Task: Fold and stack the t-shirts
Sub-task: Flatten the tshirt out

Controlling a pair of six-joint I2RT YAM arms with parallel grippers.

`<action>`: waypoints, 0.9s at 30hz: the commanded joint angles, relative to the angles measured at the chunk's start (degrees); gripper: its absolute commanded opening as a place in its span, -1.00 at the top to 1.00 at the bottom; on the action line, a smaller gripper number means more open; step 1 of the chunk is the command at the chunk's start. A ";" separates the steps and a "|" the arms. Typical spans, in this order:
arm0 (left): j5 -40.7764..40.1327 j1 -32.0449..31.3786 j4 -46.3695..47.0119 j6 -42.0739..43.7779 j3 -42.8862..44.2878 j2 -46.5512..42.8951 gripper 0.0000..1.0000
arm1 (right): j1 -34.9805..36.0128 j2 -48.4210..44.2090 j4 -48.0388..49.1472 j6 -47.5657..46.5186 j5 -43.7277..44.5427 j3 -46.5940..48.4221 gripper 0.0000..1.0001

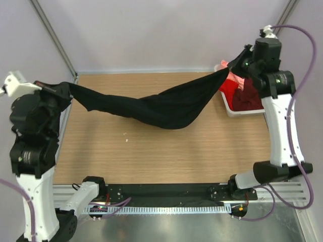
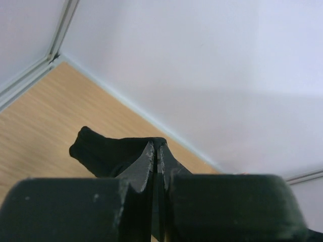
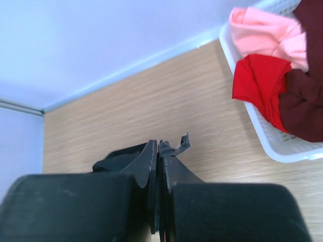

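A large black t-shirt [image 1: 156,107] hangs stretched in the air across the table, sagging in the middle. My left gripper [image 1: 68,88] is shut on its left end at the table's left edge; black cloth [image 2: 103,151] bunches past the closed fingertips [image 2: 157,145]. My right gripper [image 1: 228,70] is shut on its right end, high at the back right; a scrap of the black cloth [image 3: 182,145] sticks out beside the tips [image 3: 158,145]. Salmon-pink [image 3: 262,33], red [image 3: 257,83] and maroon [image 3: 303,108] t-shirts lie heaped in a white basket [image 3: 282,148].
The white basket [image 1: 229,108] stands at the table's right edge, partly behind my right arm. A pale wall runs along the back edge, with a metal frame post at the back left [image 1: 53,38]. The wooden tabletop [image 1: 161,156] lies below the hanging shirt.
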 commanded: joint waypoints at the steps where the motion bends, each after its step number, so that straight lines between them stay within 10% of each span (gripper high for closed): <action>1: -1.94 0.49 -0.65 -1.74 3.30 -3.88 0.99 | -0.21 -9.39 -0.11 0.40 3.87 0.05 0.98; 12: -2.64 0.48 -5.49 -0.86 2.35 -8.28 1.00 | -0.04 -20.57 -3.46 1.82 9.24 -1.11 0.98; 27: 2.89 5.56 2.77 -1.57 -25.16 10.59 1.00 | 1.45 27.49 15.53 -1.00 -9.04 -6.48 0.85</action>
